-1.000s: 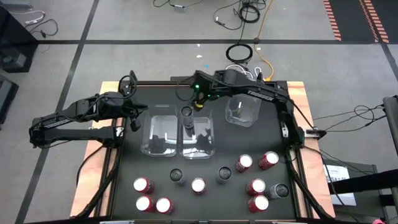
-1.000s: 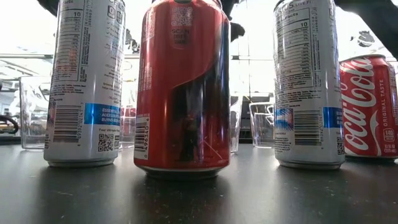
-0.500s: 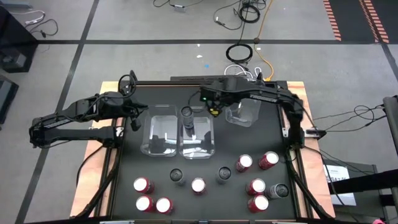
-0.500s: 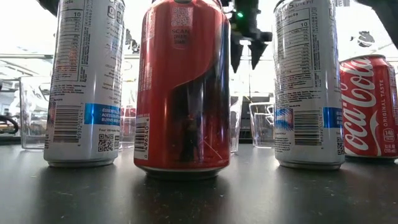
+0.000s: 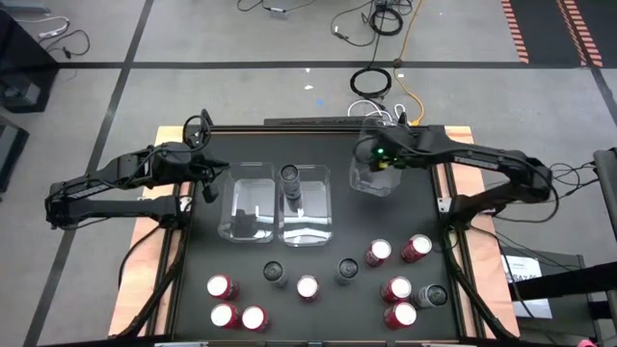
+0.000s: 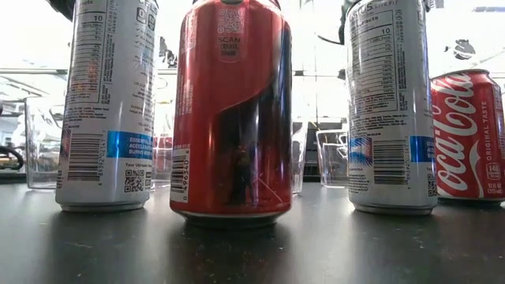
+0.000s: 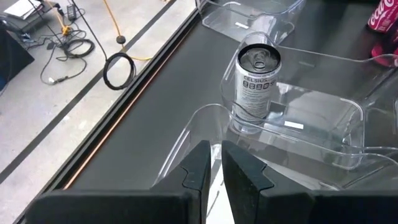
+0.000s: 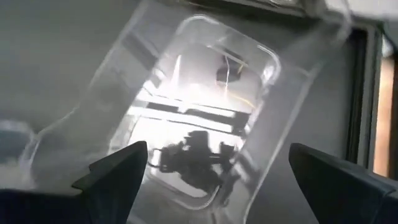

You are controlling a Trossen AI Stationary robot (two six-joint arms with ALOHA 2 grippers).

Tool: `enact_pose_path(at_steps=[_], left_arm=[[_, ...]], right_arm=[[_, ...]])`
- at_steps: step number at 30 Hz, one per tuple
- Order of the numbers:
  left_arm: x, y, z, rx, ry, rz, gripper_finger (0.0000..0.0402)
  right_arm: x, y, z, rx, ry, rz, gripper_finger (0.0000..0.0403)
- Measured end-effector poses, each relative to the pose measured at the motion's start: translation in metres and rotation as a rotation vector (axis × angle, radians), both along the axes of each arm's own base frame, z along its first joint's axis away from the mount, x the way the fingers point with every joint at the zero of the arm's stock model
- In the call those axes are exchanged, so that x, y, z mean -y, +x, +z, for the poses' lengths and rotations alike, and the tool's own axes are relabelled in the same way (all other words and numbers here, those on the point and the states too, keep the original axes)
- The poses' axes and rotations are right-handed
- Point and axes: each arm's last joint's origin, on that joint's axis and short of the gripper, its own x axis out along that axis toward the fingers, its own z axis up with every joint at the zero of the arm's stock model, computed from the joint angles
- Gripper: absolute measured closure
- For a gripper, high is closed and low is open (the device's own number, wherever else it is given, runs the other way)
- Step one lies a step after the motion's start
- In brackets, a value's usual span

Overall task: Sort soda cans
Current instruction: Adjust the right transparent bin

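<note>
Several soda cans stand upright on the near half of the black table, red ones such as [image 5: 308, 287] and dark-topped ones such as [image 5: 347, 270]. One silver can [image 5: 289, 176] [image 7: 256, 81] stands on its base in the middle clear bin [image 5: 323, 231]. My right gripper [image 5: 371, 164] [image 8: 227, 174] hangs open over the small clear bin [image 5: 395, 188] [image 8: 273, 68] at the far right, with nothing between its fingers. My left gripper [image 5: 207, 190] [image 7: 213, 168] waits shut and bare, left of the bins.
A third clear bin [image 5: 231, 229] sits left of the middle one. In the low view two silver cans [image 6: 110, 102] [image 6: 390, 102], a red can [image 6: 233, 110] and a cola can [image 6: 465, 134] stand close to the near edge. Cables [image 5: 371, 82] lie on the floor beyond the table.
My right gripper has swung from beside the silver can in the middle bin toward the table's right edge and down, rolling as it went, and now hangs over the small right bin. It has stayed open. The silver can still stands in the middle bin.
</note>
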Motion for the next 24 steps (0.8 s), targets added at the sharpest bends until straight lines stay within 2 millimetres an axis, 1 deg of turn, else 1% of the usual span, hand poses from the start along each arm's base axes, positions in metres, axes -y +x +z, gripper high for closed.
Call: enact_pose_path(at_steps=[2,5,12,18,21,24], left_arm=[[0.0,0.0,0.0,0.0,0.0,0.0,0.0349],[0.0,0.0,0.0,0.0,0.0,0.001,0.0349],[0.0,0.0,0.0,0.0,0.002,0.002,0.0349],[0.0,0.0,0.0,0.0,0.002,0.003,0.0349],[0.0,0.0,0.0,0.0,0.002,0.003,0.0349],[0.0,0.0,0.0,0.0,0.002,0.003,0.0349]], right_arm=[[0.006,-0.01,-0.007,0.012,0.01,-0.079,0.0018],[0.015,-0.019,-0.021,0.003,0.046,-0.143,0.0022],[0.032,-0.022,-0.047,0.014,0.114,-0.226,0.0027],[0.037,-0.023,-0.066,-0.046,0.177,-0.256,0.0029],[0.038,-0.021,-0.073,-0.075,0.198,-0.259,0.0047],[0.04,-0.019,-0.078,-0.081,0.224,-0.265,0.009]])
